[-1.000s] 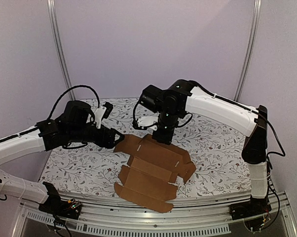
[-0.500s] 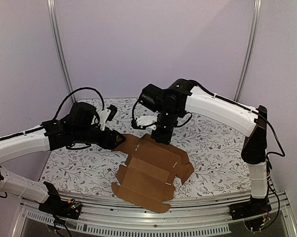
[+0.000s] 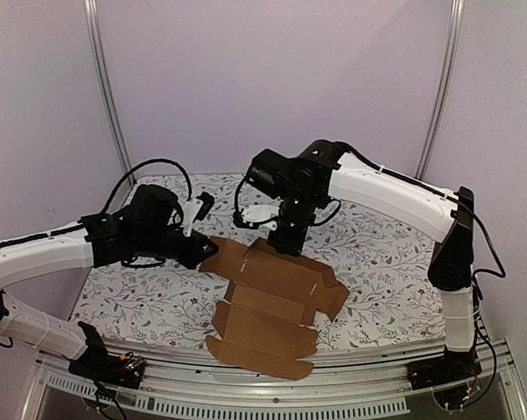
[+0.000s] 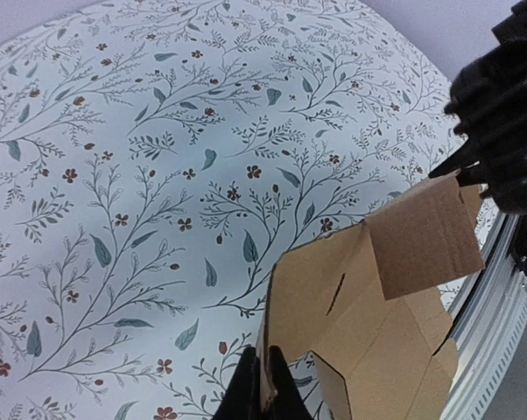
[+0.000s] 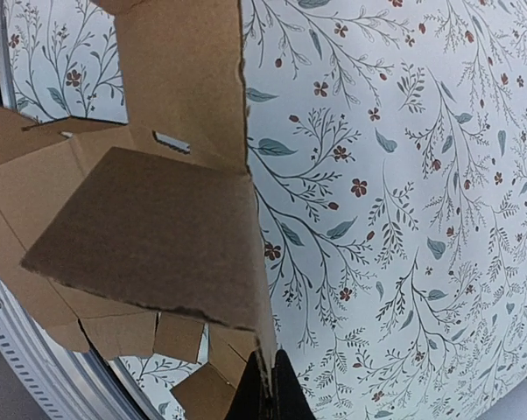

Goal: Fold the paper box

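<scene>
Across the table (image 3: 386, 262): I see the paper box (image 3: 268, 311), partly unfolded.
Left gripper (image 3: 207, 253): clamped on its left edge.
Right gripper (image 3: 284, 248): clamped on its far flap.

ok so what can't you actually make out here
Left wrist view: the left pincer is mostly cut off by the bottom edge.
Right wrist view: the right pincer likewise; a raised panel of the paper box hides the table behind it.
Top view: both grips are too dark and small to read.

Paper box (image 3: 277, 302): brown die-cut sheet, mostly flat, far flaps raised, table centre.
</scene>
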Robot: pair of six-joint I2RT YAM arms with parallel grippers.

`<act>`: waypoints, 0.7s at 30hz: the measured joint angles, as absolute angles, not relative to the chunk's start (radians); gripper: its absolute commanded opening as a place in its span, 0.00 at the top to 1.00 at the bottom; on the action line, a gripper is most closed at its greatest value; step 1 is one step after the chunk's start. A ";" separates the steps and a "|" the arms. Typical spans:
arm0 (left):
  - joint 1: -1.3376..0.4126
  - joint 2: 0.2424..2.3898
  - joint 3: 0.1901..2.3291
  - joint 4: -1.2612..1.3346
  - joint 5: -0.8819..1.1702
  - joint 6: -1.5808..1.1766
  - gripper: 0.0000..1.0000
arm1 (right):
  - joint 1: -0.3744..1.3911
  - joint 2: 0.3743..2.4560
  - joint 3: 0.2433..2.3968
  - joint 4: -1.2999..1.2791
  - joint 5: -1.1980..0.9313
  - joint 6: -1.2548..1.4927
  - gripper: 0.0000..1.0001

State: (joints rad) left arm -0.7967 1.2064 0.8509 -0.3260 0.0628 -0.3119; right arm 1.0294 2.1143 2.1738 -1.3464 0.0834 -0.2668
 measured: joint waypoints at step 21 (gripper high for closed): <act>-0.847 1.203 0.835 -0.341 0.021 -0.303 1.00 | 0.921 1.911 1.869 -1.201 -0.054 -0.239 0.60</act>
State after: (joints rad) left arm -0.8471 1.2026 0.8349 -0.3412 0.0212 -0.3031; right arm 0.9215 1.9106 1.8687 -1.2011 -0.0540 -0.2390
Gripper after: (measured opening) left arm 0.005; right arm 0.352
